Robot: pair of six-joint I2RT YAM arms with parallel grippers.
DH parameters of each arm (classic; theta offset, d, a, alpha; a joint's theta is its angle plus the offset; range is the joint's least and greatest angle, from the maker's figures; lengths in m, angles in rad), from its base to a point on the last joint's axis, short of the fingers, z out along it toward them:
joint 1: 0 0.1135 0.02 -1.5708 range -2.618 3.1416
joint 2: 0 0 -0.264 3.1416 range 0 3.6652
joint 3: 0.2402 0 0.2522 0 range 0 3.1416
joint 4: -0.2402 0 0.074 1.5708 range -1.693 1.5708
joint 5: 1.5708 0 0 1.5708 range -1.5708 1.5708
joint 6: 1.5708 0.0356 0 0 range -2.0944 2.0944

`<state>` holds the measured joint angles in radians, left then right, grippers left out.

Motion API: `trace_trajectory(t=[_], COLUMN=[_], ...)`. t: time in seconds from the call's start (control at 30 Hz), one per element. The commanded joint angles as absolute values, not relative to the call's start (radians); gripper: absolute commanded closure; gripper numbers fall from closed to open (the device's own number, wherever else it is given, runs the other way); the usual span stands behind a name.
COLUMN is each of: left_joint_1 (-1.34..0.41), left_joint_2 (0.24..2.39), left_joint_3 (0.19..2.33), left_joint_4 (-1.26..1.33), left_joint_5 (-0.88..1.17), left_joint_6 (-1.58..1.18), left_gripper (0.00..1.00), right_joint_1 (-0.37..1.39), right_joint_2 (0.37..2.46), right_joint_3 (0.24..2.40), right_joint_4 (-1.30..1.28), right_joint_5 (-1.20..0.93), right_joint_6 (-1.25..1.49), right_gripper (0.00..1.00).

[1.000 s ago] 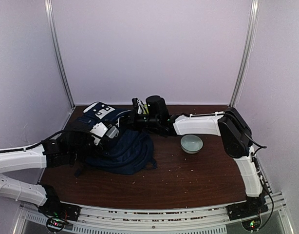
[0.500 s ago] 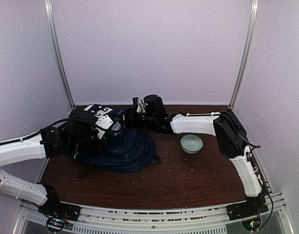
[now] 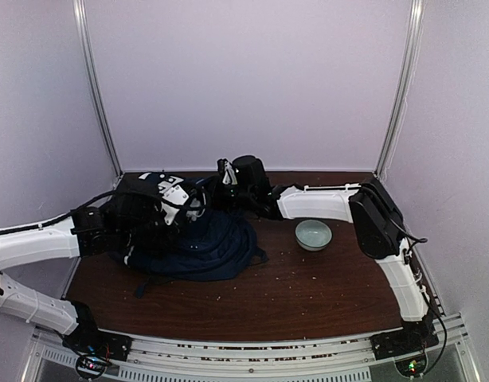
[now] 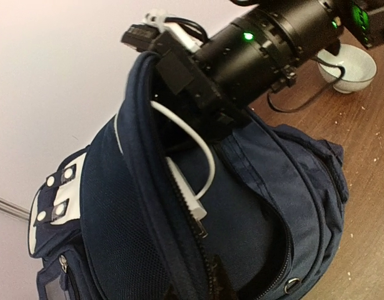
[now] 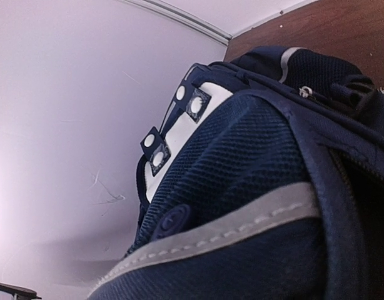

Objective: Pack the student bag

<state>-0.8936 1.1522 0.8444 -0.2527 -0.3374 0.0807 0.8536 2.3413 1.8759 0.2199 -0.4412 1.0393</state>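
Note:
The navy student bag (image 3: 209,248) lies slumped on the left half of the table with its main zip open. My right gripper (image 3: 223,178) is at the bag's top rim and is starting to open; in the left wrist view it (image 4: 159,55) is at the rim. My left gripper (image 3: 183,208) is at the near side of the opening, and its dark fingertips (image 4: 218,282) are closed on the zipper edge. Inside the bag (image 4: 273,187) lies a white charger block (image 4: 187,190) with a white cable (image 4: 206,150). The right wrist view is filled by the bag (image 5: 254,156) and its white patch (image 5: 179,119).
A pale bowl (image 3: 314,234) stands on the brown table (image 3: 324,294) to the right of the bag, also in the left wrist view (image 4: 349,62). Crumbs dot the tabletop. White walls and metal posts close in the back and sides.
My left gripper has moved back and right along the bag's opening, toward my right gripper. The bag has bunched up and shifted slightly right. The right arm has barely moved.

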Motion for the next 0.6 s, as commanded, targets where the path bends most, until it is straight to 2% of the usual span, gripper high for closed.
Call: trace_trajectory(t=[0.0,0.17,0.27,0.4,0.57], left_joint_1=[-0.934,-0.934,-0.935,-0.934,-0.934], left_joint_2=[1.075,1.059,1.079,1.102,1.109], left_joint_3=[0.810,0.740,0.741,0.767,0.775], left_joint_4=[0.082,0.083,0.087,0.065,0.065], left_joint_5=[-0.379,-0.429,-0.430,-0.439,-0.437], left_joint_6=[-0.021,-0.124,-0.146,-0.136,-0.122], left_gripper=[1.00,1.00,1.00,1.00,1.00], right_joint_1=[0.857,0.823,0.808,0.790,0.784], right_joint_2=[2.225,2.119,2.071,2.016,1.876], right_joint_3=[1.721,1.680,1.651,1.599,1.452], right_joint_4=[0.240,0.130,0.073,-0.004,-0.007], right_joint_5=[-0.465,-0.557,-0.590,-0.590,-0.501], right_joint_6=[0.962,0.833,0.794,0.766,0.732], right_gripper=[0.80,0.61,0.57,0.59,0.72])
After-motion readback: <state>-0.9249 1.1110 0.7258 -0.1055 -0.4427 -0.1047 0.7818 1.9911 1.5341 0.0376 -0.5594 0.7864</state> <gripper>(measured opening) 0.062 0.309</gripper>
